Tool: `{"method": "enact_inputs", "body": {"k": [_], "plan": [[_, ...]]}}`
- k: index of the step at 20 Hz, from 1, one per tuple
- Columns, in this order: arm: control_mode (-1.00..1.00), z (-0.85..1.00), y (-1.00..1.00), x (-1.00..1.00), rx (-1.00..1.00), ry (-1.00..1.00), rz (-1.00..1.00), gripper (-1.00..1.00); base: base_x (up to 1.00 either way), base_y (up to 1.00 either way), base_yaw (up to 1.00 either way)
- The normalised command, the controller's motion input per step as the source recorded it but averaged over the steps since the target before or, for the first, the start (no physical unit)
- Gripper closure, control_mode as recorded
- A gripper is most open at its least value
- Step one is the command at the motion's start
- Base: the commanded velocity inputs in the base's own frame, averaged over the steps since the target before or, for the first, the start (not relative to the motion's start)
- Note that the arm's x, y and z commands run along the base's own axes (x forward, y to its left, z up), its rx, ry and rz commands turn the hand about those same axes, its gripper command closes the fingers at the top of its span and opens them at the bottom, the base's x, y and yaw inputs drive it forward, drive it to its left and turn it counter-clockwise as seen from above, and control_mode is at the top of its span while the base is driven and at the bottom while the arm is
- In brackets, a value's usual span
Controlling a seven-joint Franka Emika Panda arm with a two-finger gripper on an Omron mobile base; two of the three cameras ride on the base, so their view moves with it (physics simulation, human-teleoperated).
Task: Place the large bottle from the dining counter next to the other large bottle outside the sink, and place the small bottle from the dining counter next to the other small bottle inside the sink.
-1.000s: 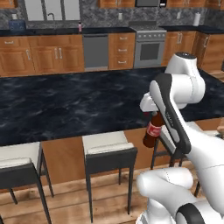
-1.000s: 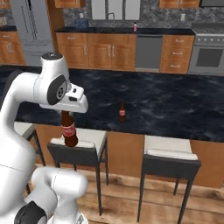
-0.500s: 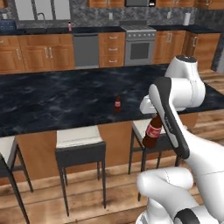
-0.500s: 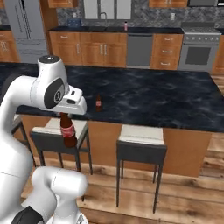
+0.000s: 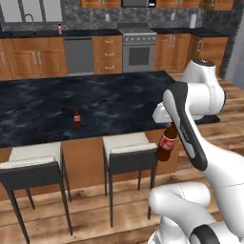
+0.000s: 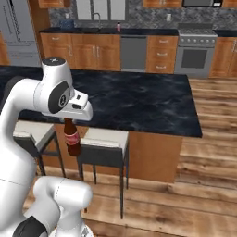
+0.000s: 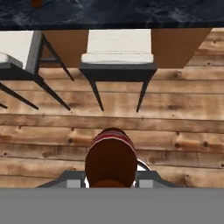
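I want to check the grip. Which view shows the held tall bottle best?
The left base view: the large bottle hangs full-length from the hand, label visible. The right base view shows it about the same size, neck partly hidden. The hand view shows it end-on.

Large bottle — tall, dark-brown glass with a narrow neck and a red label bearing white marks — hangs upright by its neck, clear of the dining counter and above the wooden floor. Small bottle, same colouring, far shorter, stands upright on the counter's black marbled top near its front edge. Pale pink bottle stands upright on the far wall worktop, beside the sink and its gooseneck tap.
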Motion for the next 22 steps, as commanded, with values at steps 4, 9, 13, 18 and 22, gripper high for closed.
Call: {"method": "enact_inputs", "body": {"k": [4,9,13,18,22], "plan": [[1.0,0.0,0.0,0.0,0.0,0.0,0.0,1.0,0.0,-1.0,0.07],[1.0,0.0,0.0,0.0,0.0,0.0,0.0,1.0,0.06,-1.0,0.08],[1.0,0.0,0.0,0.0,0.0,0.0,0.0,1.0,0.15,-1.0,0.09],[1.0,0.0,0.0,0.0,0.0,0.0,0.0,1.0,0.33,-1.0,0.09],[1.0,0.0,0.0,0.0,0.0,0.0,0.0,1.0,0.47,-1.0,0.08]]}}
